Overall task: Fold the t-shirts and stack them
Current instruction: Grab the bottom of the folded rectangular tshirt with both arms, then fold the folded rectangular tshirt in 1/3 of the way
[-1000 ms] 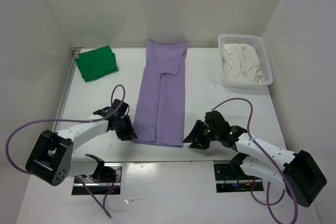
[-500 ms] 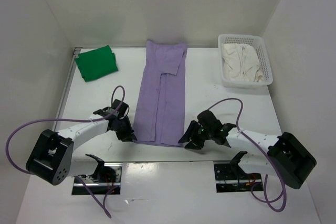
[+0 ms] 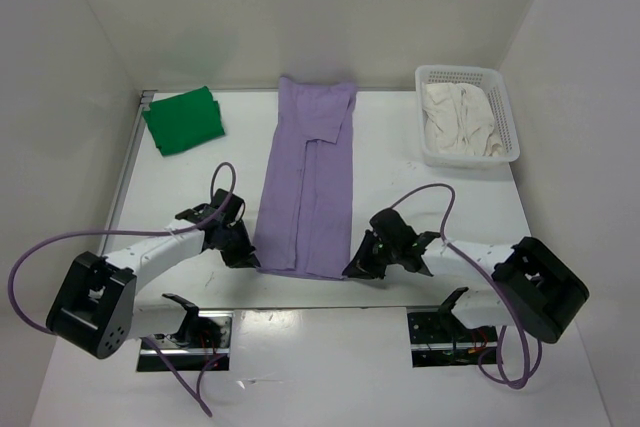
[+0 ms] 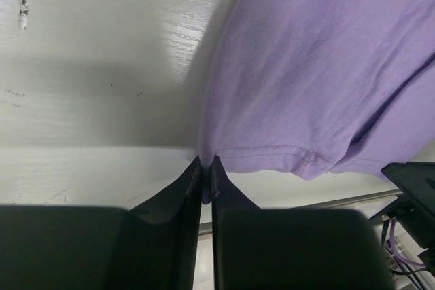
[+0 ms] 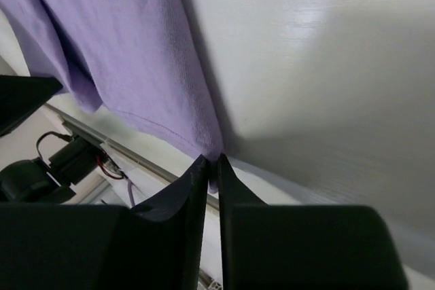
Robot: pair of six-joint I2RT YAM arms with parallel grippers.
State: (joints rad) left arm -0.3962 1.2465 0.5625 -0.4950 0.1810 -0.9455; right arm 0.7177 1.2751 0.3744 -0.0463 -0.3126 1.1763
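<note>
A lavender t-shirt (image 3: 308, 182) lies lengthwise down the middle of the table, folded into a long narrow strip. My left gripper (image 3: 248, 257) is shut on its near left corner (image 4: 206, 168). My right gripper (image 3: 356, 269) is shut on its near right corner (image 5: 214, 168). In both wrist views the cloth is pinched between the black fingertips. A green t-shirt (image 3: 184, 120) lies folded at the far left of the table. A cream-white t-shirt (image 3: 458, 119) sits crumpled inside the white basket (image 3: 505, 107) at the far right.
The table's near edge with a metal rail (image 4: 353, 198) runs just below the lavender hem. Cables (image 3: 440, 192) loop from both arms. White walls close in the table at the back and both sides.
My right gripper has slid left to the shirt's near right corner and closed on it. The left jaws have closed further on the near left corner.
</note>
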